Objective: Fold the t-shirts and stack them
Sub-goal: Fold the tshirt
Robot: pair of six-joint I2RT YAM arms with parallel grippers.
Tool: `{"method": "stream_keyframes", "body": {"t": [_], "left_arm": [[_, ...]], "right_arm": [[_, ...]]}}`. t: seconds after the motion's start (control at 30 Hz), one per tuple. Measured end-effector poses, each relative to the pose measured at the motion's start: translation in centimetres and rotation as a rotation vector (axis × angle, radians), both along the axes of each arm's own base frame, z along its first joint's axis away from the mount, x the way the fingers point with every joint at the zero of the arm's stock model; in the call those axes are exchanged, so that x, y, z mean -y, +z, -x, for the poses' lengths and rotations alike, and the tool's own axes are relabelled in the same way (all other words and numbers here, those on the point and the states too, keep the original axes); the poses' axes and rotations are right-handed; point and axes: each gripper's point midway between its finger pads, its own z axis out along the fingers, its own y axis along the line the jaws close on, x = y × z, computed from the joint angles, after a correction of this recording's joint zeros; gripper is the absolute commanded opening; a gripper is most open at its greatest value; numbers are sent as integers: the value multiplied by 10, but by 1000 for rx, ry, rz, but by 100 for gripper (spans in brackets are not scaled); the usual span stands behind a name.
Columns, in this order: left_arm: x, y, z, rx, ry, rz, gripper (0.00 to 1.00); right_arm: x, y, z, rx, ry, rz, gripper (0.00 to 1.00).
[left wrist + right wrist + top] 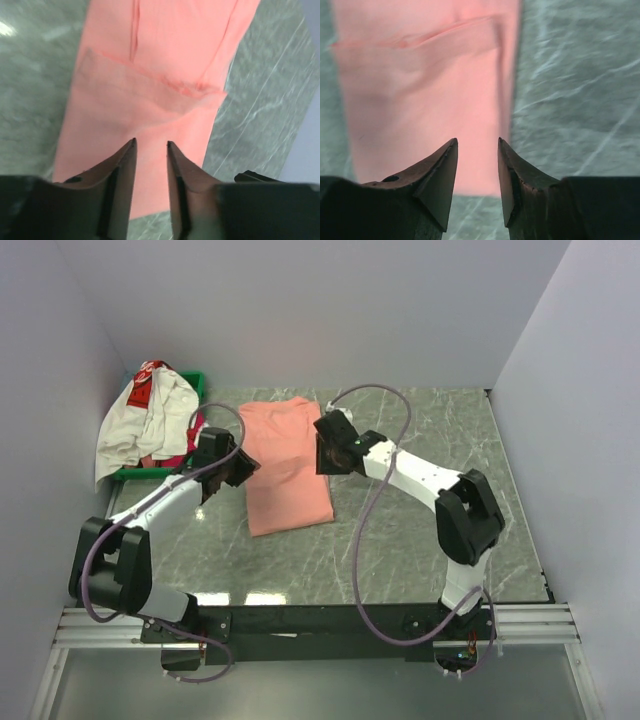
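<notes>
The salmon-pink t-shirt (283,462) lies flat on the table as a long folded strip, sleeves folded in. It fills the left wrist view (150,85) and the right wrist view (420,90). My left gripper (240,466) hovers at the strip's left edge, open and empty (151,143). My right gripper (325,452) hovers at the strip's right edge, open and empty (477,141). The white t-shirt with the red patch (145,415) is heaped on the green tray. A bit of the magenta-pink t-shirt (196,430) shows under it.
The green plastic tray (192,380) stands at the back left by the wall. The grey marble tabletop (430,430) extends to the right of the strip. White walls close in on three sides.
</notes>
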Motion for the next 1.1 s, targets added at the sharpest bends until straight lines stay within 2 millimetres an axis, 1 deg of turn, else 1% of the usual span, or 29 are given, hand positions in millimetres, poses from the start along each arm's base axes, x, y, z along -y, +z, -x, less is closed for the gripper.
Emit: {"method": "stream_keyframes", "body": {"t": [0.07, 0.13, 0.17, 0.23, 0.3, 0.37, 0.4, 0.6, 0.77, 0.83, 0.97, 1.1], "left_arm": [[15, -6, 10, -15, -37, 3, 31], [30, -13, 19, -35, -78, 4, 28], [40, -16, 24, -45, -100, 6, 28], [56, -20, 32, -54, -141, 13, 26], [69, -26, 39, -63, -176, 23, 25], [79, -34, 47, -81, -200, 30, 24], [83, -39, 51, -91, -211, 29, 24], [100, -65, 70, -145, -263, 20, 25], [101, -85, 87, -192, -282, 4, 26], [103, -91, 90, -205, -291, -5, 29], [113, -93, 88, -187, -316, -9, 32], [124, -93, 88, -173, -347, -20, 31]], "right_arm": [[-11, 5, 16, 0, 35, -49, 44], [-21, 0, 31, -21, 67, -88, 42], [-25, -8, 39, -37, 84, -105, 42], [-24, -30, 55, -88, 96, -111, 42], [-13, -59, 74, -159, 93, -94, 41], [0, -83, 91, -219, 80, -75, 41], [3, -89, 94, -230, 71, -76, 41], [5, -88, 97, -202, 47, -148, 40], [5, -88, 99, -188, 40, -174, 40], [6, -88, 100, -187, 37, -179, 40], [7, -87, 102, -186, 35, -174, 41], [22, -85, 114, -207, 20, -126, 45]]}}
